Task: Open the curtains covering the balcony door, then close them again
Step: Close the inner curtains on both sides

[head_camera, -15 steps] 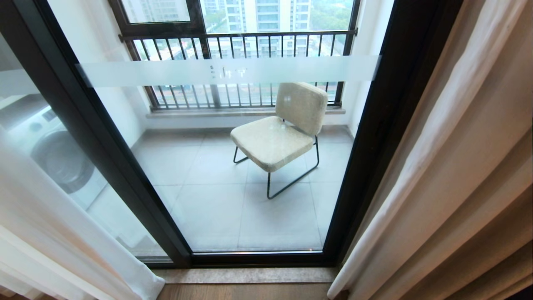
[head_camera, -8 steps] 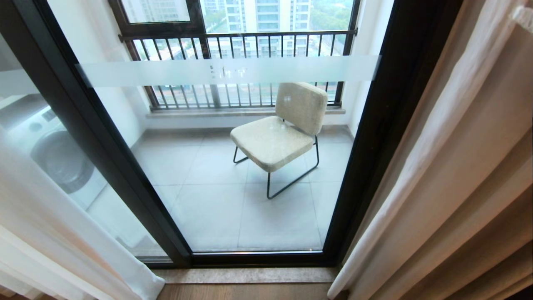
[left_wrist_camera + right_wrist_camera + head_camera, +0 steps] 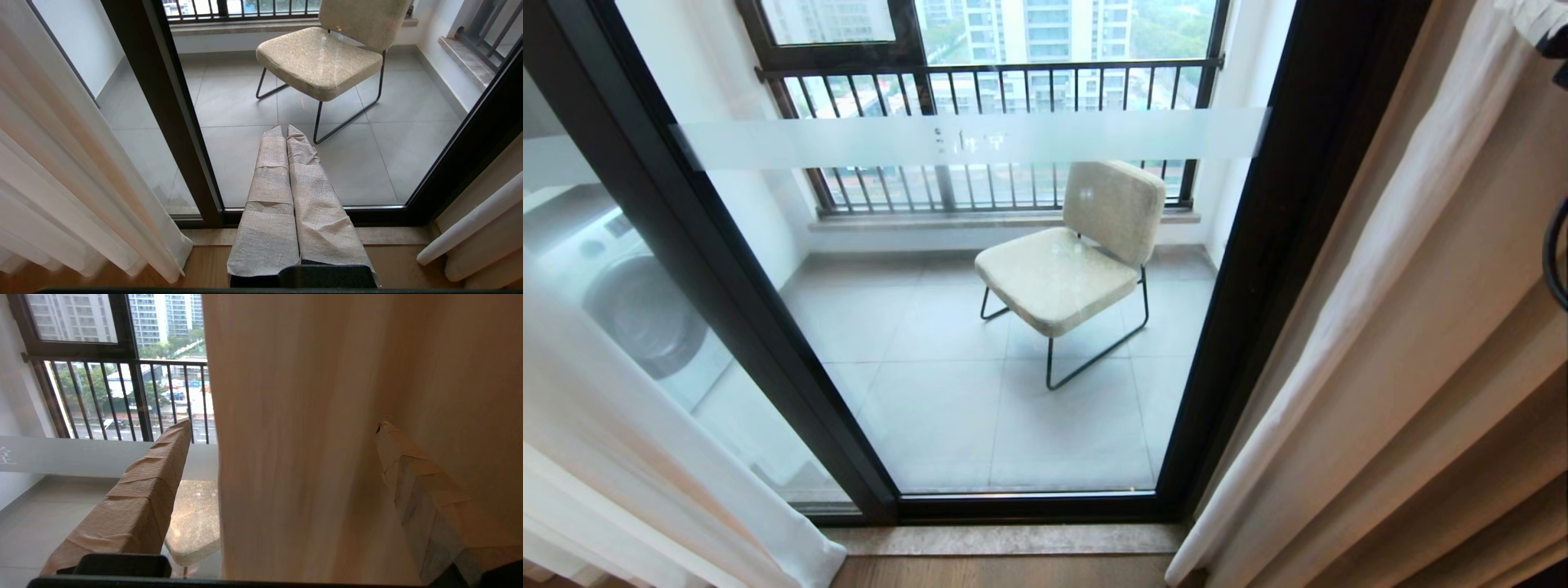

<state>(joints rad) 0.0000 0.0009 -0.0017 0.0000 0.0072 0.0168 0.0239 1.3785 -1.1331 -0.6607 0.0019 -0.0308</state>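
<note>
Beside the curtains point(image 3: 302, 437) — right gripper point(image 3: 282, 428) raised, fingers spread wide.

Our left gripper point(image 3: 286, 130) ends in two long flat fingers point(image 3: 269, 196), each wrapped in pale grey-white tape with a fine crinkled texture and visible overlapping seams across the width. The wrapping creases and puckers near the tips, which taper to blunt rounded ends. At the root of the fingers we see a black, matte housing with a straight edge.

Our right gripper point(image 3: 282, 424) has the same build: two tape-wrapped fingers point(image 3: 143, 498), banded in overlapping layers, looking tan on one and greyish-white on the other, with a black moulded base beneath them. At the far right edge of the head view we see a bit of our right arm point(image 3: 1553, 37), white-wrapped above a dark part, and a thin black looping cable point(image 3: 1555, 257).
</note>
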